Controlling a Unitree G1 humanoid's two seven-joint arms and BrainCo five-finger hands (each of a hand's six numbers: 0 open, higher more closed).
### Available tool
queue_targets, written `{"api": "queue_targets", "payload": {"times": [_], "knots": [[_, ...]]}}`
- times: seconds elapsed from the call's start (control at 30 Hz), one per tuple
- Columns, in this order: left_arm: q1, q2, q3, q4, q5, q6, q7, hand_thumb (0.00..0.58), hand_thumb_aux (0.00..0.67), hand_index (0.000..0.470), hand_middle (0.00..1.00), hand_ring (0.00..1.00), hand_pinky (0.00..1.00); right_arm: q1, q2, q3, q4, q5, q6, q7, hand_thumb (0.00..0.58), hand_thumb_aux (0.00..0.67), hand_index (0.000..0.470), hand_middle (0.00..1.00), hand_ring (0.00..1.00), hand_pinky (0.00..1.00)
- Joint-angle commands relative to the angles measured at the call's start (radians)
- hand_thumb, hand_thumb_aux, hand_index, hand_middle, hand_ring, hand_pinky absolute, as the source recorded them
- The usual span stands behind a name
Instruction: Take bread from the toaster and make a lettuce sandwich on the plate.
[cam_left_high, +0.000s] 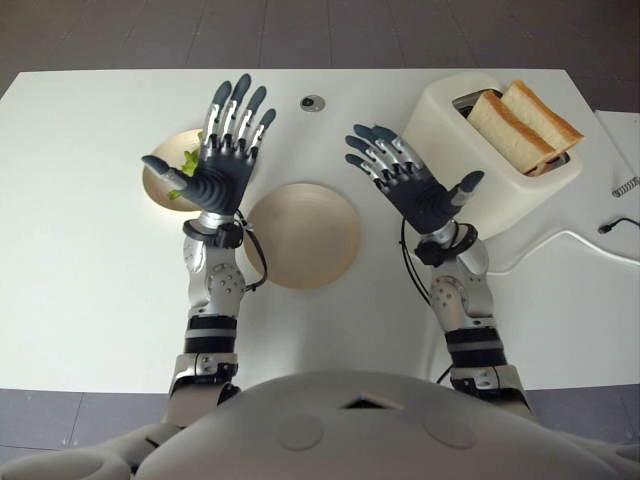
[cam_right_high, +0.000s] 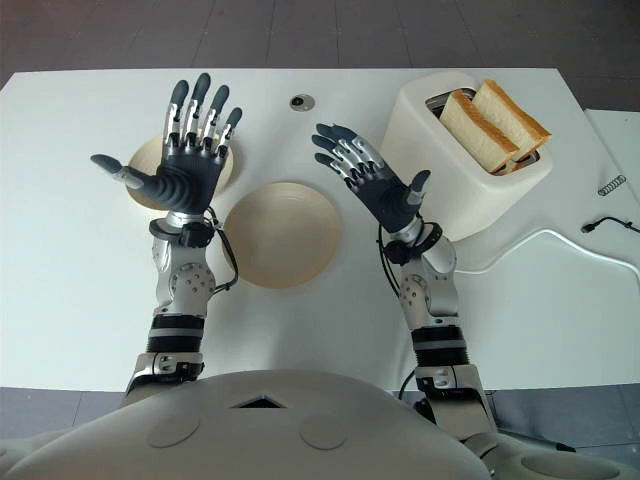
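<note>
Nothing is done yet: both bread slices stand in the toaster, the plate on the desk is bare, and lettuce lies in its bowl. Left hand and right hand hover released, fingers spread, holding nothing

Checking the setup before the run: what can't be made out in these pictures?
- Lettuce in the bowl: left eye view, mostly behind the open left robot hand; amount unclear.
- Bread: both views, lower halves sunk in the toaster.
- Coiled thing at the right edge: too small to identify.
- Dark cable: left eye view, cut off by the right edge.
</note>
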Motion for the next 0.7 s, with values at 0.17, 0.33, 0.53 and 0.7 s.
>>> {"api": "queue_targets", "payload": {"times": [0.17, 0.33, 0.53, 0.7], "knots": [[-0.054, -0.043, -0.027, 0.008, 0.04, 0.043, 0.064, 0.0, 0.0, 0.0, 0.0, 0.0, 0.0, 0.037, 0.009, -0.054, -0.063, 0.001, -0.026, -0.044, 0.0, 0.0, 0.0, 0.0, 0.0, 0.0], [-0.073, -0.039, -0.049, 0.029, 0.053, 0.05, 0.048, 0.0, 0.0, 0.0, 0.0, 0.0, 0.0, 0.069, -0.003, -0.067, -0.11, -0.018, -0.041, -0.068, 0.0, 0.0, 0.0, 0.0, 0.0, 0.0], [-0.061, -0.022, -0.039, -0.002, 0.037, 0.048, 0.023, 0.0, 0.0, 0.0, 0.0, 0.0, 0.0, 0.103, -0.07, -0.159, -0.311, -0.107, -0.125, -0.136, 0.0, 0.0, 0.0, 0.0, 0.0, 0.0], [-0.051, -0.024, -0.034, -0.017, 0.031, 0.049, 0.014, 0.0, 0.0, 0.0, 0.0, 0.0, 0.0, 0.073, -0.272, -0.477, -0.363, -0.269, -0.206, -0.26, 0.0, 0.0, 0.0, 0.0, 0.0, 0.0]]}}
